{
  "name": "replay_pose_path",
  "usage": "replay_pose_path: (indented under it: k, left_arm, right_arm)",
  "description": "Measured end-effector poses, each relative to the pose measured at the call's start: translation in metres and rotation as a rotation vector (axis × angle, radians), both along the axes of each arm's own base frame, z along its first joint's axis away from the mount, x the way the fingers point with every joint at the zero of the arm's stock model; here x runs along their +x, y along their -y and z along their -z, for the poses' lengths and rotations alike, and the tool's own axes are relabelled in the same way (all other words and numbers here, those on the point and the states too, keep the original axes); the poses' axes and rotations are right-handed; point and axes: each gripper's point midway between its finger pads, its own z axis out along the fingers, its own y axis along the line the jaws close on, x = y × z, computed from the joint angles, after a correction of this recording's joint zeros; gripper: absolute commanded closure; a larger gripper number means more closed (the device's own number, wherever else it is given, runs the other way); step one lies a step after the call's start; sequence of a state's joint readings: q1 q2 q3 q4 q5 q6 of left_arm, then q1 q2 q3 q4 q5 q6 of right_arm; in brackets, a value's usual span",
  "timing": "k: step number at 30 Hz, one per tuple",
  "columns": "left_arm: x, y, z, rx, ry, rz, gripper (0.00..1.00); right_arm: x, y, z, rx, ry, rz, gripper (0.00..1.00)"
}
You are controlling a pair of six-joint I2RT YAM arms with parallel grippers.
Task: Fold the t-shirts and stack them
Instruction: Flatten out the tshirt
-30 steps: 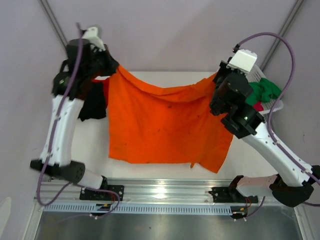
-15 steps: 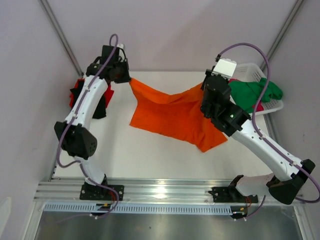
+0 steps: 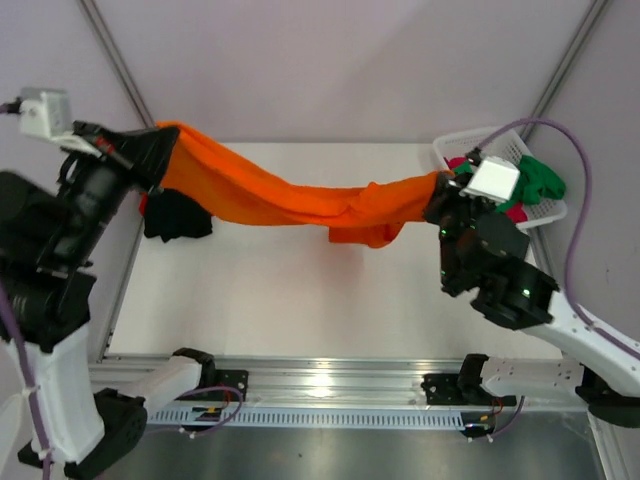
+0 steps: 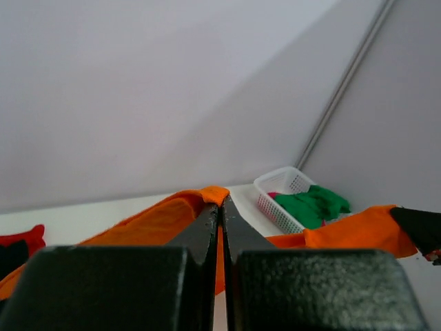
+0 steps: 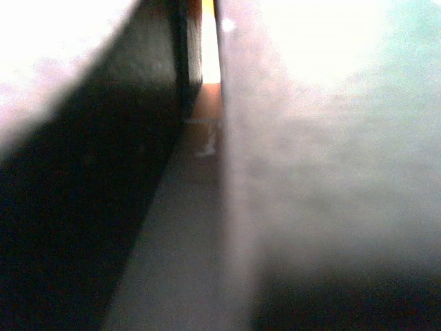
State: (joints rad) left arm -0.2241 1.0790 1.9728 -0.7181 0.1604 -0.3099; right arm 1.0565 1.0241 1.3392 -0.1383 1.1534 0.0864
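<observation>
The bright orange t-shirt point(image 3: 290, 203) hangs stretched in the air between my two grippers, above the white table. My left gripper point(image 3: 165, 150), raised high at the far left, is shut on one end of it; the left wrist view shows the jaws pressed together with the orange cloth point(image 4: 162, 219) pinched at the tips point(image 4: 220, 203). My right gripper point(image 3: 440, 195), at the right, is shut on the other end. The right wrist view is blurred and dark, with a sliver of orange point(image 5: 209, 41). A black t-shirt point(image 3: 178, 215) and a red one point(image 3: 147, 205) lie at the far left.
A white lattice basket point(image 3: 470, 148) stands at the back right, holding a green t-shirt point(image 3: 538, 178) and a pink one point(image 3: 517, 212). It also shows in the left wrist view point(image 4: 275, 200). A metal rail point(image 3: 320, 385) runs along the near edge.
Both grippers have kept the orange t-shirt off the table and pulled apart. It went from a wide hanging sheet to a taut band in the air. The left arm swung up close to the camera.
</observation>
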Motion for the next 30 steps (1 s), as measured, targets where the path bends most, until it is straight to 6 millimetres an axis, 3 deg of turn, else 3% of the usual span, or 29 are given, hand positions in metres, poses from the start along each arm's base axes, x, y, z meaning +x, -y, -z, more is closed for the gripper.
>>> replay_pose_path:
  k: [3, 7, 10, 15, 19, 22, 24, 28, 30]
  left_arm:
    - [-0.042, -0.008, -0.006, -0.017, 0.045, 0.011, 0.99]
    - [-0.061, -0.007, 0.018, -0.014, -0.007, 0.035, 0.99]
    - [-0.062, -0.005, 0.039, 0.004, -0.086, 0.051, 0.99]
    - [-0.060, -0.008, 0.057, 0.017, -0.158, 0.027, 0.99]
    - [-0.040, -0.016, 0.084, 0.044, -0.215, -0.037, 0.99]
    - [-0.005, -0.016, 0.124, 0.090, -0.321, -0.082, 0.99]
    - [0.025, -0.014, 0.164, 0.134, -0.424, -0.105, 1.00]
    - [0.086, -0.003, 0.260, 0.210, -0.643, -0.111, 0.99]
    - [0.100, 0.001, 0.313, 0.243, -0.764, -0.104, 0.99]
  right_arm:
    - [-0.033, 0.016, -0.017, 0.086, 0.013, -0.027, 1.00]
    - [-0.054, 0.034, -0.026, 0.162, 0.009, -0.039, 1.00]
    - [-0.060, 0.037, -0.029, 0.177, 0.000, -0.044, 1.00]
    - [-0.059, 0.022, -0.038, 0.143, -0.015, -0.036, 1.00]
    - [-0.047, 0.016, -0.029, 0.063, -0.031, 0.035, 1.00]
    - [-0.031, 0.017, -0.008, 0.018, -0.052, 0.098, 1.00]
    - [-0.021, 0.021, 0.015, -0.005, -0.073, 0.123, 1.00]
    - [-0.010, 0.028, 0.055, -0.040, -0.118, 0.148, 1.00]
    - [-0.005, 0.032, 0.073, -0.050, -0.141, 0.159, 1.00]
